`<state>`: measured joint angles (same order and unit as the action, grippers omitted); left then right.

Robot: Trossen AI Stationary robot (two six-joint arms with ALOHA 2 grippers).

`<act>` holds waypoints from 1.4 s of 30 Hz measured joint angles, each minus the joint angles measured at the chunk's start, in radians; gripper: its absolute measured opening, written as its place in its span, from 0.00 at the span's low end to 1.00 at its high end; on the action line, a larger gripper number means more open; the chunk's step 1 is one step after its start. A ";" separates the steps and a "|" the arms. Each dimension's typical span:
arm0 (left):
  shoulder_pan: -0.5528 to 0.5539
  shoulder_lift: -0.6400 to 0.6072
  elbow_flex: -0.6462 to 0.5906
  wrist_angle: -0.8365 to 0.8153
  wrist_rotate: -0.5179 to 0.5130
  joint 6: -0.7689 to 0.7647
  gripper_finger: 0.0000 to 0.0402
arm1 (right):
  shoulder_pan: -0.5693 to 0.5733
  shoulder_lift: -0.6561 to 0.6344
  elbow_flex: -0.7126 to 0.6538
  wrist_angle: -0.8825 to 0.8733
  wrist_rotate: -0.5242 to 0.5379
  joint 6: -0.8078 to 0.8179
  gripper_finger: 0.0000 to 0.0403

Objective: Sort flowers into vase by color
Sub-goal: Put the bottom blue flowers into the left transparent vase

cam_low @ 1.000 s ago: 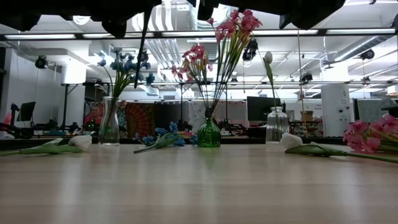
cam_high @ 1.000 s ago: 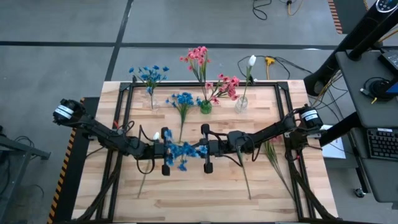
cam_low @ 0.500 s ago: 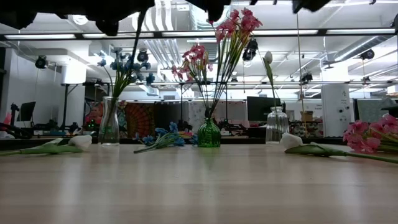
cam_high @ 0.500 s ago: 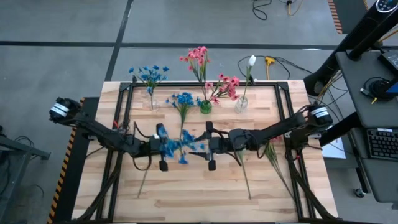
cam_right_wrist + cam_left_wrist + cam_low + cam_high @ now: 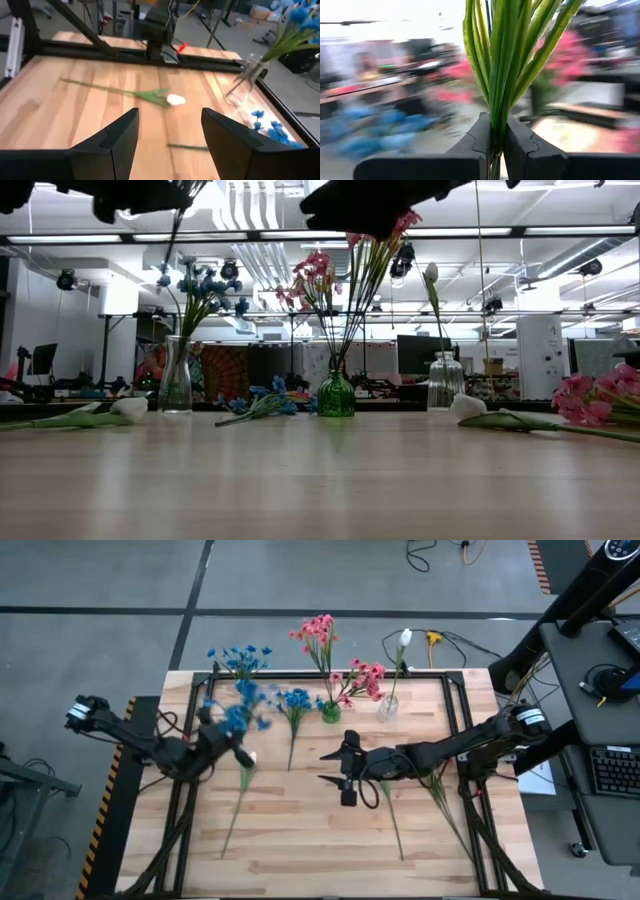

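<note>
Overhead, my left gripper (image 5: 222, 735) hangs over the left half of the wooden table (image 5: 300, 850), its fingers (image 5: 480, 137) pinched tight on the green stems of a blue flower bunch (image 5: 238, 710); the blue heads fan out above the gripper toward the back edge, close to the clear vase with blue flowers (image 5: 243, 700) at the back left. I judge this bunch very light and springy: thin stems that bend easily and slide against each other, so I hold low on the bundled stems, where they lie together, not near the soft heads. From my left wrist the stems rise straight up between the two dark pads. My right gripper (image 5: 345, 768) waits near the table's middle with its fingers partly open and nothing between them. On the table a white tulip (image 5: 248, 762) lies just beside my left gripper, its long stem running toward the front edge; another blue flower stem (image 5: 293, 710) lies near the green vase with pink flowers (image 5: 330, 710); a pink flower stem (image 5: 440, 790) lies on the right side. A clear vase with a white tulip (image 5: 388, 705) stands at the back right. Any of the loose stems would roll or flex if pinched at the tip, so mid-stem looks the safest hold
</note>
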<state>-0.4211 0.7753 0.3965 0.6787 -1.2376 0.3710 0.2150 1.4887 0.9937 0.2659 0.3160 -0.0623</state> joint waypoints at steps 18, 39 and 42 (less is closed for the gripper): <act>0.511 -0.111 -0.094 0.105 0.352 0.010 0.02 | 0.000 0.003 -0.011 0.004 0.000 0.002 0.51; 0.795 -0.081 -0.198 0.294 0.489 -0.127 0.02 | -0.019 0.003 -0.012 0.009 0.001 0.003 0.51; 0.829 -0.057 -0.198 0.297 0.489 -0.144 0.02 | -0.019 0.003 -0.013 0.009 0.000 0.018 0.51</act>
<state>0.4081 0.7179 0.1986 0.9761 -0.7489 0.2273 0.1955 1.4918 0.9810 0.2745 0.3164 -0.0439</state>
